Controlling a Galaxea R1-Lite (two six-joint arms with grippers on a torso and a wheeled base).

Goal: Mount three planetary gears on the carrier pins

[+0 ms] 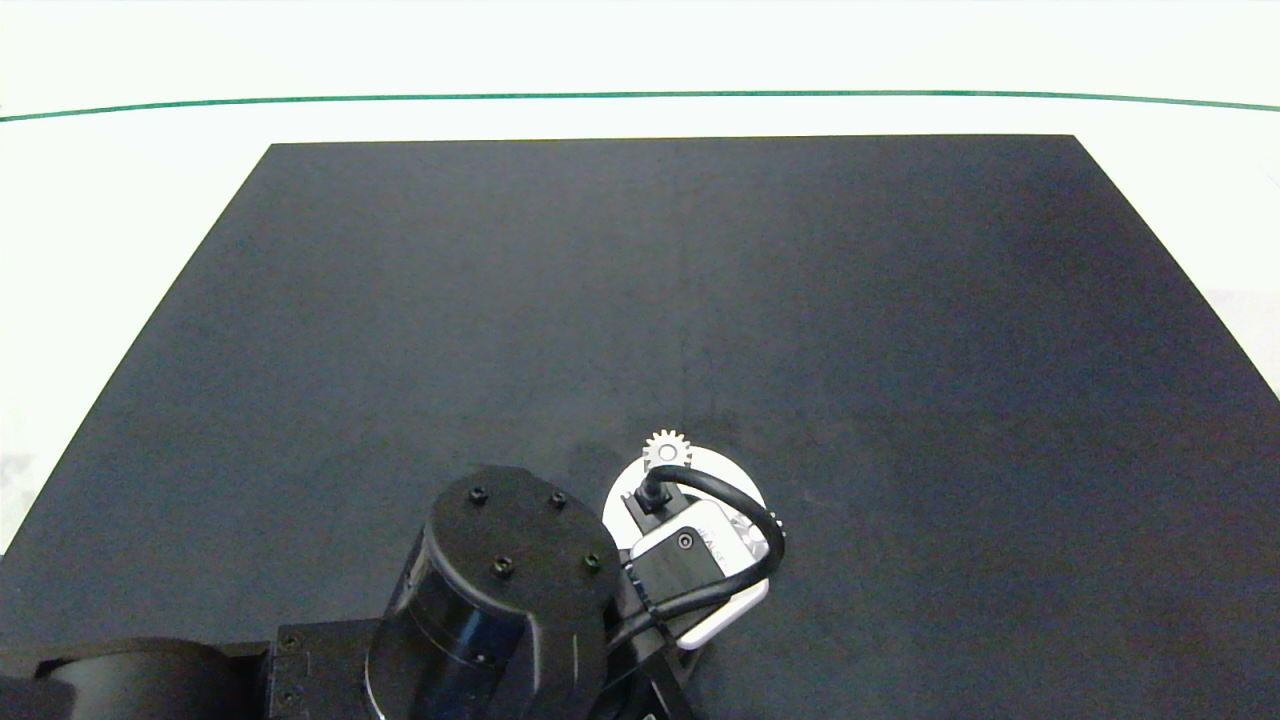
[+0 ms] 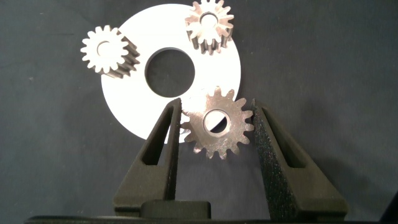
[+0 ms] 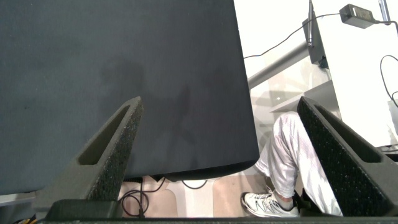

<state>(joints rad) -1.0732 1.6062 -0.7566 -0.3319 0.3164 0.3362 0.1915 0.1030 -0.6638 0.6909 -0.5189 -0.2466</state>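
Two gears already sit on the white disc beyond the fingers, while the left gripper pinches the third gear between its fingers over the disc's near edge, and the right gripper idles wide open off the mat.

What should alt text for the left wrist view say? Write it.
The left hand grips a silvery gear over the white disc's rim. Two more gears already sit on the disc.
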